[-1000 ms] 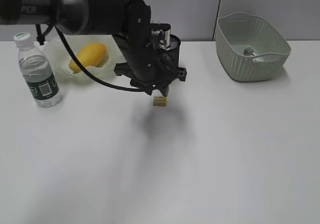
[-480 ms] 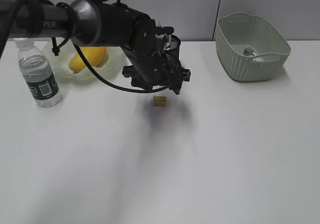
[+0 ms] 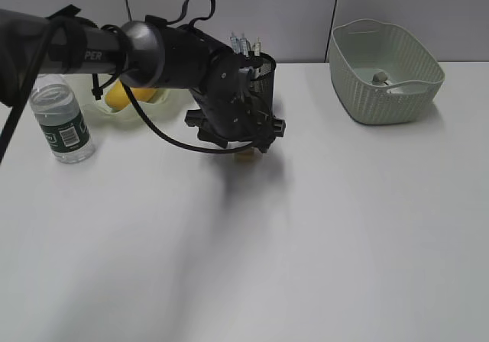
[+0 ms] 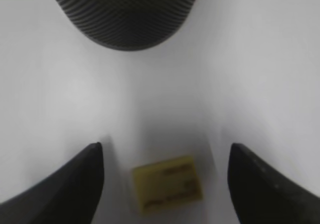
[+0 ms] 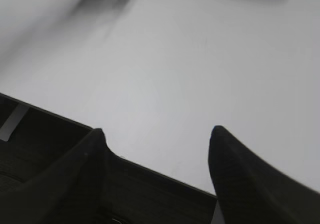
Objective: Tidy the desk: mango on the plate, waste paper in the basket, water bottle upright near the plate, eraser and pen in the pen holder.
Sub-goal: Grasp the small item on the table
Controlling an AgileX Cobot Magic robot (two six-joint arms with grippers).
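A small yellow eraser lies flat on the white desk, just in front of the black mesh pen holder; the holder also shows in the left wrist view. My left gripper is open, low over the desk, with one finger on each side of the eraser. In the exterior view the gripper hides only the back edge of the eraser. Pens stand in the holder. The mango lies on the plate, partly behind the arm. The water bottle stands upright left of the plate. My right gripper is open and empty.
The pale green basket stands at the back right with the waste paper inside. The right gripper hangs over the desk's front edge, outside the exterior view. The left arm reaches across the back left.
My left gripper has come down over the eraser, its fingers now on either side of it. The pens in the holder have come into sight behind the arm.
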